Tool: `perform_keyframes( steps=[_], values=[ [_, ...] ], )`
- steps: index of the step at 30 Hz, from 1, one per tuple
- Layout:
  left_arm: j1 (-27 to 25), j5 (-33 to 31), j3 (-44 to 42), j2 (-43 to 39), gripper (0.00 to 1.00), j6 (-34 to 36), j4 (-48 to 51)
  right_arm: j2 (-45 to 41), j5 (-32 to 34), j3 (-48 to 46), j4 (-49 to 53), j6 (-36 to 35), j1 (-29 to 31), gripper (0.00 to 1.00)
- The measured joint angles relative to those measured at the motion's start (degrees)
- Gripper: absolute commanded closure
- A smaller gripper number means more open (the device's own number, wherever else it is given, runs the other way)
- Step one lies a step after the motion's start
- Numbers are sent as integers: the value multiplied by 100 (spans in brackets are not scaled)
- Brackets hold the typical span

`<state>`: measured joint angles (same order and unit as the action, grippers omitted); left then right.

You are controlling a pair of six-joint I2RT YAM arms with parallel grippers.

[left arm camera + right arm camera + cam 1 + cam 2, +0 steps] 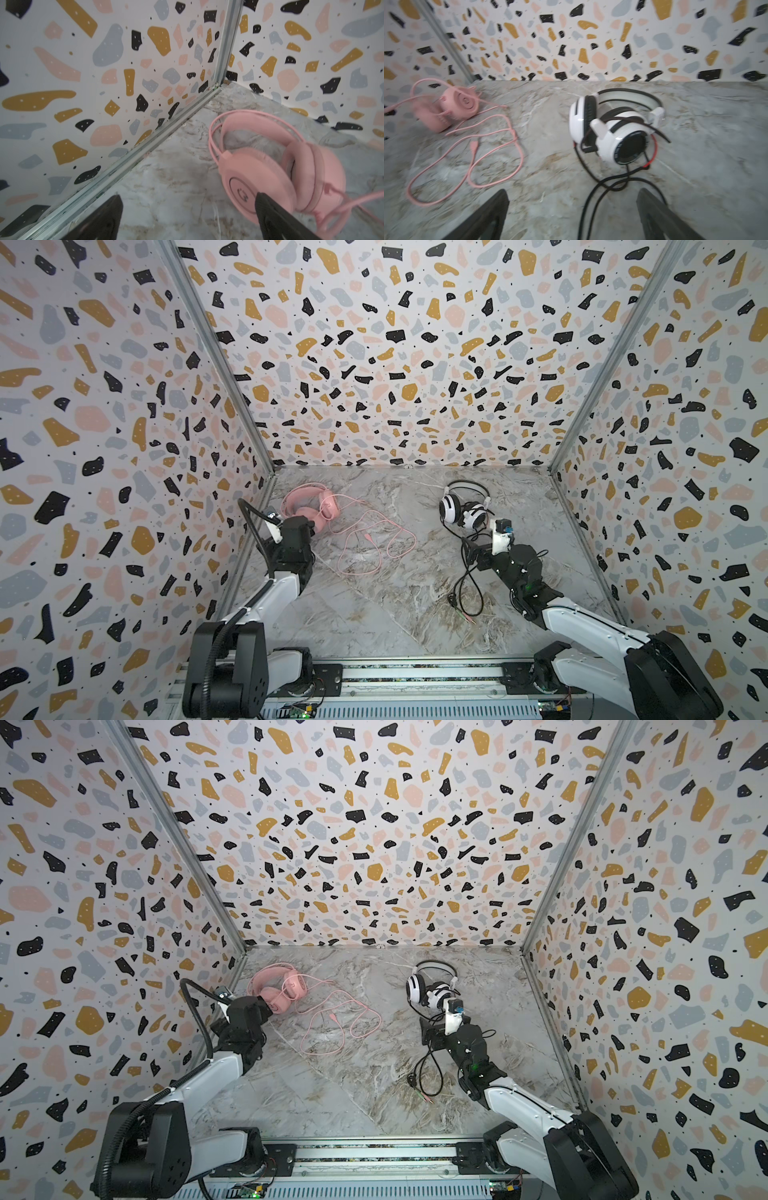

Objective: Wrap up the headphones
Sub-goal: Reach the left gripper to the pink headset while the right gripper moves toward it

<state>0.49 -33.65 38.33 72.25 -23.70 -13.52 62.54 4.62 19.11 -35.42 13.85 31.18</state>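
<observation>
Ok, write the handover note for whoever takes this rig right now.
Left gripper: open, holding nothing, right beside the pink headset near the back left corner of the marble table.
Right gripper: open, holding nothing, well above the black cable just in front of the white-and-black headset.
The pink cable sprawls in loose loops toward the table's middle; the black cable trails forward, plugs on the table.
Done: nothing wrapped yet.
Left: wind each cable around its own headset.
</observation>
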Motion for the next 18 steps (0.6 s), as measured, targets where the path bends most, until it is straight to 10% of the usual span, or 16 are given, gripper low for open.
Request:
perform_keyframes(
  steps=[18],
  values=[
    [1143,2387,3683,3351,0,-706,2924,92,938,-234,-450,-374,1036,3]
  ],
)
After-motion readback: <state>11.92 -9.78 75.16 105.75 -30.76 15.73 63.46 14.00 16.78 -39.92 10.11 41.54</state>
